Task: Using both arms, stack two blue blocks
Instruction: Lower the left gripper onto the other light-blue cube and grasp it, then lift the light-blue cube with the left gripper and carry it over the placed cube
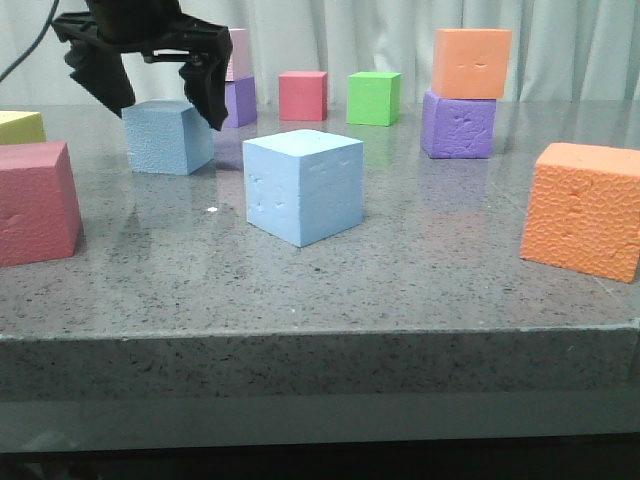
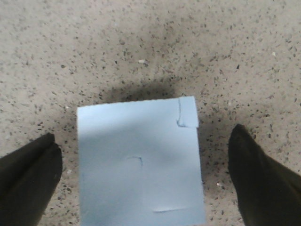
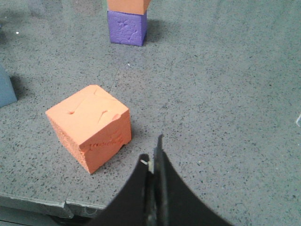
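Observation:
One light blue block (image 1: 167, 135) with pebbled sides sits at the back left of the table. My left gripper (image 1: 160, 95) hangs open over it, a black finger (image 1: 210, 90) down each side of its top. In the left wrist view this blue block (image 2: 141, 165) lies between the spread fingertips (image 2: 254, 169) of the left gripper (image 2: 143, 134), with a gap on both sides. The second blue block (image 1: 303, 185), which has small dents, stands free at the table's middle. My right gripper (image 3: 153, 153) is shut and empty, well above the table near an orange block (image 3: 89, 125).
A dark pink block (image 1: 35, 200) and a yellow one (image 1: 20, 125) stand at the left. An orange block (image 1: 582, 208) is at the right. Along the back are purple (image 1: 240, 100), red (image 1: 302, 95) and green (image 1: 373, 97) blocks, and an orange block on a purple one (image 1: 458, 125).

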Action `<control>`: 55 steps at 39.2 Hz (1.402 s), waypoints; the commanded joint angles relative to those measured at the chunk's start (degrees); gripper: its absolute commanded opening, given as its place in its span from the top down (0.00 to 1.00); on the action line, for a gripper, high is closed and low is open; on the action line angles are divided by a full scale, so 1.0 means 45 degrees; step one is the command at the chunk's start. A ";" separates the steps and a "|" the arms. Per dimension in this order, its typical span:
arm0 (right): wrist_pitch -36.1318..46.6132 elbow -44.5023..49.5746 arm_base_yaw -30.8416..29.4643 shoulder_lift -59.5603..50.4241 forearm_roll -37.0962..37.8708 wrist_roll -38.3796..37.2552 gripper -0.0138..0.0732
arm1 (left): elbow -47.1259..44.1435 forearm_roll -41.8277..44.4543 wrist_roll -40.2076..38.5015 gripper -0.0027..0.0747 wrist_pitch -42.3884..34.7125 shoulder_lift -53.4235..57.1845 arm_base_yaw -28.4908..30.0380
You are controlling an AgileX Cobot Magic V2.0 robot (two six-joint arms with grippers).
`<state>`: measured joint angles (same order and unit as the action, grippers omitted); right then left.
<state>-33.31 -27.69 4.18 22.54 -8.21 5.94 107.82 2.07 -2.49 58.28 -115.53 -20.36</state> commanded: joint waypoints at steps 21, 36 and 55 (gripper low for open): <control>0.1041 -0.0321 -0.0056 0.0044 -0.0077 0.0010 0.92 | 0.0802 -0.0148 -0.0002 0.45 0.0471 0.0945 -0.0010; 0.1025 -0.0278 -0.0056 0.0044 -0.0077 0.0010 0.92 | 0.1926 -0.0221 -0.0002 0.45 0.2273 0.2311 -0.0213; 0.0878 -0.0278 -0.0056 0.0044 -0.0077 0.0010 0.92 | 0.1683 -0.1881 0.0025 0.45 0.3244 0.4402 -0.0491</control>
<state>-33.22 -27.44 4.18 22.54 -8.21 5.94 114.67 -3.48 -2.40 72.21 -99.76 -21.48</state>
